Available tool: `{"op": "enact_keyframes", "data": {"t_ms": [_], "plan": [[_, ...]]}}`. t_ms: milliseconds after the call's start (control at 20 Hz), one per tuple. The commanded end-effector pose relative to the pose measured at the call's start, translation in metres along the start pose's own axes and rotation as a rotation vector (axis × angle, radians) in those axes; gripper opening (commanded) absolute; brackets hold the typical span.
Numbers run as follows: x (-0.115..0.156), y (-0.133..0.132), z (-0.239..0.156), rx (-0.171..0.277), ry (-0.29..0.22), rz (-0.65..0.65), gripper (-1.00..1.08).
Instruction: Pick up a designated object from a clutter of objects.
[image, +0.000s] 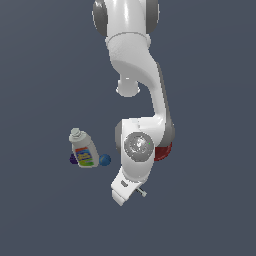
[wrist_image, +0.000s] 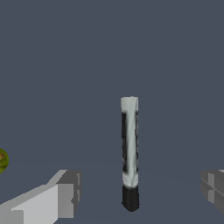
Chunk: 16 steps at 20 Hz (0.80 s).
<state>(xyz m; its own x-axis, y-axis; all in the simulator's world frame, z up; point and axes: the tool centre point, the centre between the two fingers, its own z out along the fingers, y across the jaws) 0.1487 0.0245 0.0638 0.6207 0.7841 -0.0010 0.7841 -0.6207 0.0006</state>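
The marker pen (wrist_image: 130, 148) is a slim white-grey barrel with a black cap end, and it lies on the dark floor. In the wrist view my gripper (wrist_image: 139, 190) is open, with one finger (wrist_image: 65, 192) on one side of the pen and the other finger (wrist_image: 212, 186) on the far side. The black cap end lies between them, touching neither. In the exterior view the arm's hand (image: 127, 186) hangs over the spot and hides most of the pen.
A white labelled bottle (image: 83, 149) lies at the exterior view's left, with a blue ball (image: 105, 160) and a purple bit (image: 73, 159) beside it. The dark red bowl (image: 163, 152) peeks out behind the arm. A yellow-green ball (wrist_image: 2, 160) shows at the wrist view's edge.
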Motion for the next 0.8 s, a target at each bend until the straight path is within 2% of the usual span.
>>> {"op": "enact_keyframes", "data": {"t_ms": [0,300,750], "plan": [[0.002,0.0,0.004,0.001,0.001,-0.013,1.0],[0.001,0.0,0.009,0.0,0.001,-0.009,1.0],[0.001,-0.001,0.05,0.001,0.001,-0.013,1.0]]}}
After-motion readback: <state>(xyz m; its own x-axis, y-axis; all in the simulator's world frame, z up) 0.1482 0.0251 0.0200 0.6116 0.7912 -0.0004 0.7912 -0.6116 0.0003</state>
